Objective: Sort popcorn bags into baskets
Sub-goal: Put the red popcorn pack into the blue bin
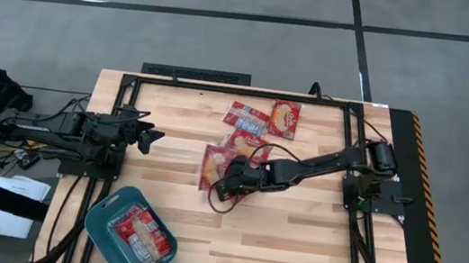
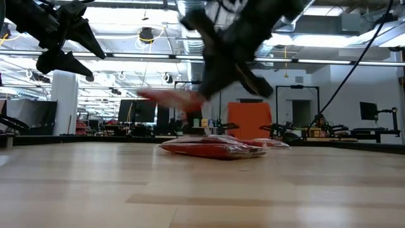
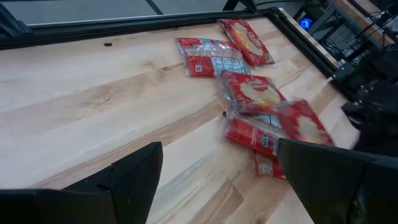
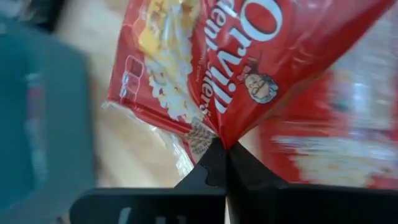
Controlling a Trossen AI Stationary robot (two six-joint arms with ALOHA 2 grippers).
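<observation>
Pinched between the tips of my right hand [image 4: 222, 155] is a popcorn bag [image 4: 249, 68], red with a yellow popcorn picture and white lettering; my fingers are closed tight on its lower edge, with no gap between them. From above, that hand [image 1: 229, 188] sits near the middle of the desk [image 1: 293, 239], at the near edge of the loose pile, and the held bag [image 1: 213, 167] hangs at its left side. Seen level across the desk, my right hand [image 2: 218, 69] is up off the wood with the bag [image 2: 171, 97] a red streak beside it, clear of the surface.

Four more packets lie on the desk beyond my right hand. One [image 1: 246, 146] lies just behind the hand, partly under my arm. Two others sit farther toward the far edge: a packet with its pale printed side up [image 1: 247, 115] and another with its picture up [image 1: 285, 118], side by side and touching or nearly so. In the left wrist view a lower packet [image 3: 255, 138] shows under the stacked ones, though I cannot tell how they overlap.

My left hand [image 1: 148, 139] hovers over the left part of the desk, fingers spread apart [image 3: 134, 177] and holding nothing.

At the near left corner stands the teal basket [image 1: 102, 216], turned at an angle to the desk's edge, with packets [image 1: 141, 235] lying flat inside it.
</observation>
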